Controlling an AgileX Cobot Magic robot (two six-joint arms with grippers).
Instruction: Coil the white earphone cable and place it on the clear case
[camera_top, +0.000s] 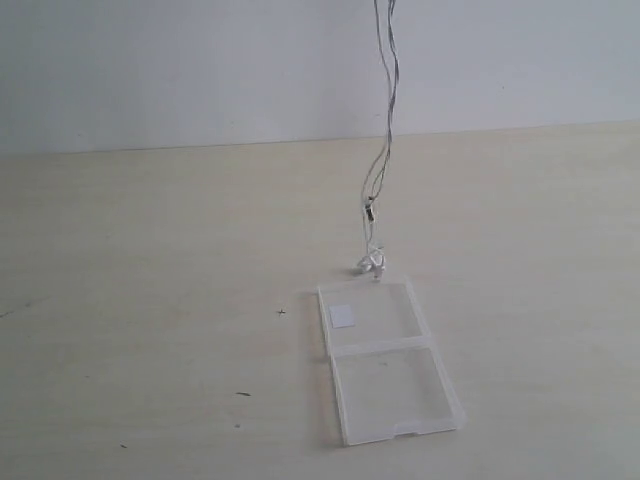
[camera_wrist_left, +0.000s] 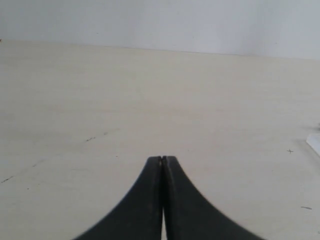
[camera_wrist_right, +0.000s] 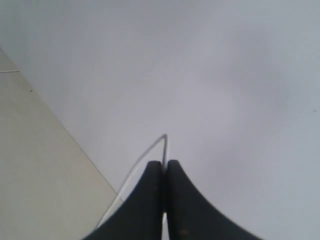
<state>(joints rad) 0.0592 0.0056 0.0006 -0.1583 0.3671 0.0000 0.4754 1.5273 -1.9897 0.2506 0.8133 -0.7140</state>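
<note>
White cable (camera_top: 387, 135) hangs below the right claw (camera_wrist_right: 164, 162), which is pinched tight on it, letting the earbuds (camera_top: 371, 263) settle beside the clear case (camera_top: 390, 385). The left claw (camera_wrist_left: 163, 159) is closed on nothing.

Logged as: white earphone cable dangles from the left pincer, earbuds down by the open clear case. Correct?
Wrong pincer. The left wrist view shows the left pincer shut on nothing; the right wrist view shows the right pincer shut on the white earphone cable. The earbuds do hang by the open clear case.
</note>
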